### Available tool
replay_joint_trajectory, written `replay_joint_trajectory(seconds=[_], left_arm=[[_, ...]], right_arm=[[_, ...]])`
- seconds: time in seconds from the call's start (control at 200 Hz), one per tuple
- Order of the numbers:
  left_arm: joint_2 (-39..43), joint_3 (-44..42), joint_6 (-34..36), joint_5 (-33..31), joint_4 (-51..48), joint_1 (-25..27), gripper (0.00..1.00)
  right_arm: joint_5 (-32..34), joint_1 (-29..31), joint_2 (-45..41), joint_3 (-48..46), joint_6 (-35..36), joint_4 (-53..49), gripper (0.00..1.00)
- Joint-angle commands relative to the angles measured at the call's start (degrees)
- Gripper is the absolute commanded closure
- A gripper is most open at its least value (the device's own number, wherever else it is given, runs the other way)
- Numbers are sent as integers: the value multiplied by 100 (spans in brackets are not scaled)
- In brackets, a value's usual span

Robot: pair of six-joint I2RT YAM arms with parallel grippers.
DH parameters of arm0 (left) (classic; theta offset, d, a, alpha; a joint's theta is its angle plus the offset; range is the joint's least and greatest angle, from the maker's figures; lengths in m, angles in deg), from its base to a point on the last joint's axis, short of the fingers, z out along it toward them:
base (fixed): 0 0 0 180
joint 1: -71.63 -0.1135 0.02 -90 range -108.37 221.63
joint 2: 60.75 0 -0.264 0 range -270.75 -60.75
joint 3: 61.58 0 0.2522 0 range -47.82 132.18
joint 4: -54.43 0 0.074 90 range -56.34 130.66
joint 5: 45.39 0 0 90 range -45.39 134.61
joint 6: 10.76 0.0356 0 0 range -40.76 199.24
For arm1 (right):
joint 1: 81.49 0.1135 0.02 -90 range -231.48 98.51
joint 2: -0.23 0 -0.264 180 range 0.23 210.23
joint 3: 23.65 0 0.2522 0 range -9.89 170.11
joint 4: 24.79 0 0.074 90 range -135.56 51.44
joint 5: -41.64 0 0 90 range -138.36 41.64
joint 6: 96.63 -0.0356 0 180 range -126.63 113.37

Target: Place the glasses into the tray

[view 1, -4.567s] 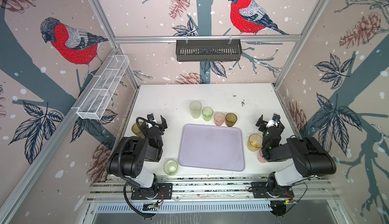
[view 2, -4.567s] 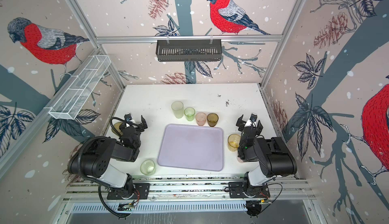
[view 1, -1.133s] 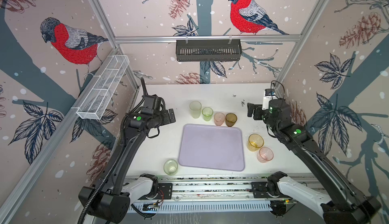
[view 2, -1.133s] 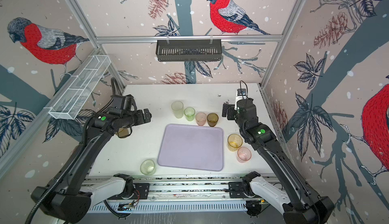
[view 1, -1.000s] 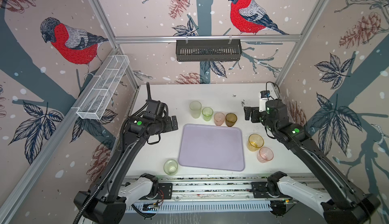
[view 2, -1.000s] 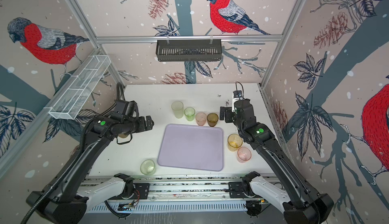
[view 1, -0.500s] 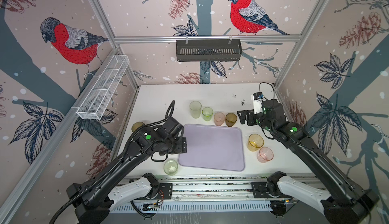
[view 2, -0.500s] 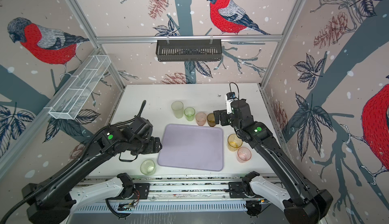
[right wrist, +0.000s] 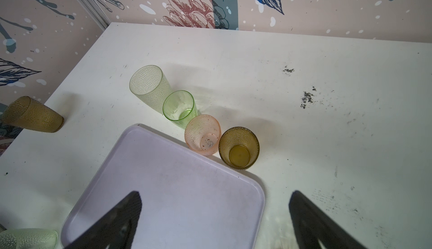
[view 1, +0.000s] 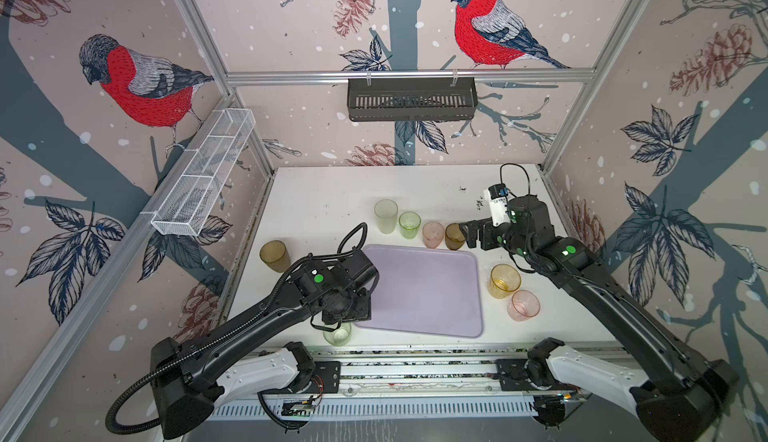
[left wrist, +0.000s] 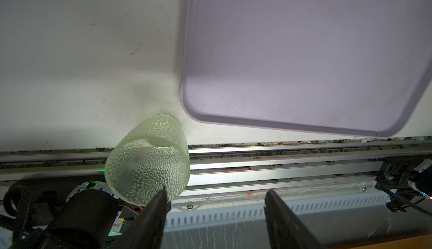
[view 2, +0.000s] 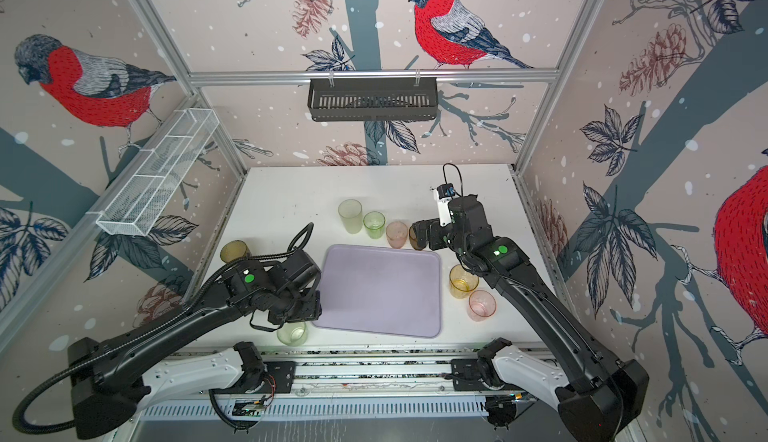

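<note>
Since the left jaws narrowed from full spread a second ago, I see them partly open with nothing between them, one fingertip at the rim of the pale green glass by the counter's near edge; that arm has swung forward from the tray's left side. The right jaws stay wide and hold nothing, now closer to the brown glass ending the back row. All the other glasses stand on the counter around the tray.
</note>
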Motion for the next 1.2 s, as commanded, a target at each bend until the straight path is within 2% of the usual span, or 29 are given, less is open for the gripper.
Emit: replay_joint_trajectory(seconds=[0.0, 0.325, 0.63, 1.196], left_arm=[[94, -148, -235, -41, 86, 11, 34], [-87, -429, -60, 0, 317, 20, 41], [-133, -704, -41, -91, 414, 52, 53], [-59, -1075, -16, -38, 577, 80, 65]], right_arm=[[-79, 2, 81, -16, -6, 233, 0], [-101, 7, 171, 162, 43, 166, 0], [-121, 4, 216, 285, 115, 141, 0], [-107, 9, 333, 435, 170, 179, 0]])
